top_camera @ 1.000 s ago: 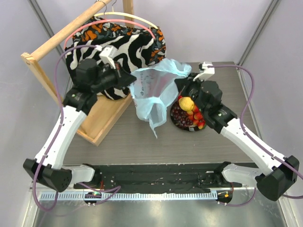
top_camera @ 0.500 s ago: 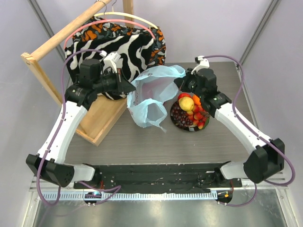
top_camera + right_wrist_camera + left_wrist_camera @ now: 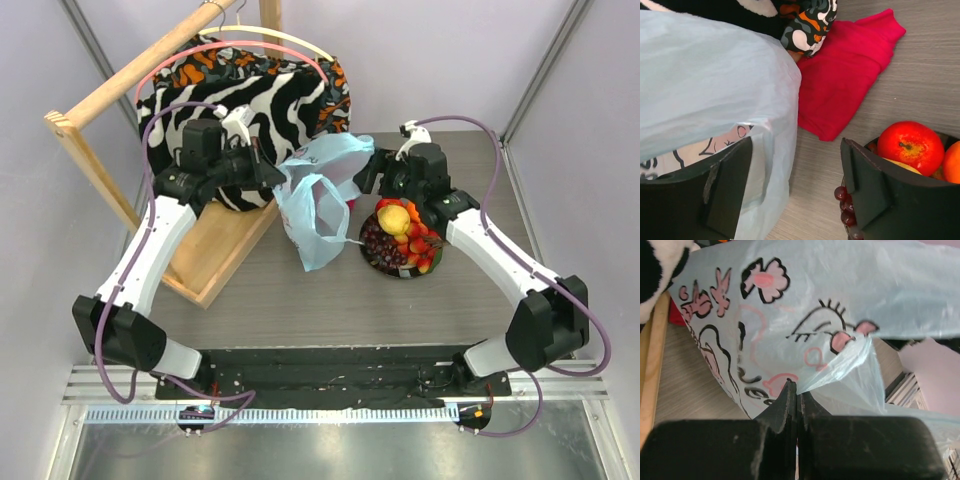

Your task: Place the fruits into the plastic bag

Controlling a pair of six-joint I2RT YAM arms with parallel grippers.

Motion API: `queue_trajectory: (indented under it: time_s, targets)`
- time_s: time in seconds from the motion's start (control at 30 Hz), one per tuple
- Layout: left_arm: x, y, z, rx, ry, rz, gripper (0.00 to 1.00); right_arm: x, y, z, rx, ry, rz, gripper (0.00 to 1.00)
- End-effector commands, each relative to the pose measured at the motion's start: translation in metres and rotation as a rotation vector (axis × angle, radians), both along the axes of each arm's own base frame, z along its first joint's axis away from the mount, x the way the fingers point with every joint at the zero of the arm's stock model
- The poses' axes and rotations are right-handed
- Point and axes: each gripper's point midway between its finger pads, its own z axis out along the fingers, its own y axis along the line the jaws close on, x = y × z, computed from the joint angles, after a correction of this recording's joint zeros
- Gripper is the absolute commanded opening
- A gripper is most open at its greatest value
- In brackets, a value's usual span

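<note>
Far-left corner of worktop (image 3: 330,300): wooden clothes rack standing upright, with zebra-striped fabric (image 3: 270,90) hanging from a hanger on it.

Left claw (image 3: 268,172) (image 3: 796,387): reaches in from the left edge, level with the bag's top. Jaws pinched to a slit on a fold of the bag film, which is gathered into creases at the tips.

Plastic bag (image 3: 315,195) (image 3: 840,300) (image 3: 700,75): light blue, translucent, pink flower and cartoon prints outlined in black. Held up off the worktop left of centre, toward the far edge. One handle loop hangs down on the near side. No fruit seen inside.

Red cloth (image 3: 845,85): flat on the worktop behind the bag, toward the far edge, touching the fabric.

Right claw (image 3: 365,178) (image 3: 795,185): jaws wide apart, at the bag's right side. The film edge lies just inside one finger; contact cannot be told.

Fruits: all heaped on the dark plate (image 3: 395,272), right of centre, just beside the bag. Red apple (image 3: 388,204) (image 3: 912,142) on the far side, yellow fruit (image 3: 396,217) next to it, orange (image 3: 952,162) alongside, grapes (image 3: 378,240) on the left of the plate, red-yellow balls (image 3: 420,250) on its right.
</note>
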Motion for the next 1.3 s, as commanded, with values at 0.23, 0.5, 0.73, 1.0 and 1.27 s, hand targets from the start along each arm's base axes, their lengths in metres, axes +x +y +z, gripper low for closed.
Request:
queue_trajectory:
  time_s: [0.23,0.5,0.73,1.0,1.27]
  targets:
    - [0.046,0.013,-0.001,-0.106,-0.009,0.097,0.00,-0.037,-0.021,0.068,-0.023,-0.223,0.034,0.94]
    - [0.036,0.001,-0.003,-0.167,-0.044,-0.007,0.00,-0.074,-0.019,0.069,0.008,-0.238,0.126,0.95]
    - [0.027,-0.001,0.004,-0.189,-0.100,-0.063,0.00,-0.081,-0.071,0.061,-0.090,-0.178,-0.122,0.98]
    - [0.022,-0.010,-0.001,-0.218,-0.081,-0.131,0.00,-0.065,-0.108,0.015,-0.243,0.008,-0.346,1.00]
    - [0.025,0.002,-0.003,-0.156,-0.110,-0.066,0.00,-0.043,-0.099,-0.013,-0.315,0.046,-0.221,1.00]
